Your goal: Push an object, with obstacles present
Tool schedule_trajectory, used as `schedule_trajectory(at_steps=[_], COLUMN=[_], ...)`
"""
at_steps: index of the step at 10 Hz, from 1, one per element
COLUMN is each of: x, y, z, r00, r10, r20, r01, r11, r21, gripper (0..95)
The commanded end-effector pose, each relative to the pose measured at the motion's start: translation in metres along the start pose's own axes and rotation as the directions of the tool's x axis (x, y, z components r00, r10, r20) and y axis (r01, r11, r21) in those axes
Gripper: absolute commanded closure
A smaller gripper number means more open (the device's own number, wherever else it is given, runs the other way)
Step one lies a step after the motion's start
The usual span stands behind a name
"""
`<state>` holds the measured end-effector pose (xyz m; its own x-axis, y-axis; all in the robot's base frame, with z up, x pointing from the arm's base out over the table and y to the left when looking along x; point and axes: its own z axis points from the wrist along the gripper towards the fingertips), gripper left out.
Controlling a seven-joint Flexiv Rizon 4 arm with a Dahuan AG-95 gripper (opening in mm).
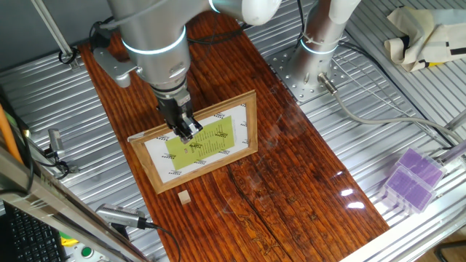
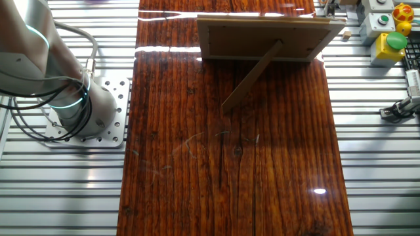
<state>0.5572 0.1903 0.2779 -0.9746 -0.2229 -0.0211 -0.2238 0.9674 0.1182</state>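
— Standing on the dark wooden table (image 1: 291, 175) is the light-wood picture frame with white mat and yellow-green sheet (image 1: 198, 140), propped on its back strut.

— And the claw (image 1: 186, 129)?

— Before the frame's face; clenched or released, I cannot tell. The tiny light-tan wooden cube (image 1: 184, 197) sits just near of the frame — apart.
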Motion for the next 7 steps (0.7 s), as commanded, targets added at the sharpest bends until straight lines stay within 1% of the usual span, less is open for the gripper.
schedule_trajectory(at_steps=[1,2,3,4,5,7], x=[0.001,-0.001,-0.005,-0.011,-0.02,-0.029], y=[-0.001,0.001,0.004,0.007,0.008,0.001], z=[0.0,0.001,0.007,0.015,0.031,0.06], r00=[1.0,1.0,1.0,1.0,0.999,0.999], r10=[0.007,0.013,0.018,0.023,0.03,0.037], r20=[-0.002,-0.008,-0.013,-0.018,-0.02,-0.013], r01=[-0.007,-0.013,-0.017,-0.023,-0.029,-0.036], r11=[1.0,1.0,0.999,0.999,0.998,0.998], r21=[0.004,0.012,0.028,0.043,0.05,0.046], gripper=[95.0,95.0,95.0,95.0,95.0,95.0])
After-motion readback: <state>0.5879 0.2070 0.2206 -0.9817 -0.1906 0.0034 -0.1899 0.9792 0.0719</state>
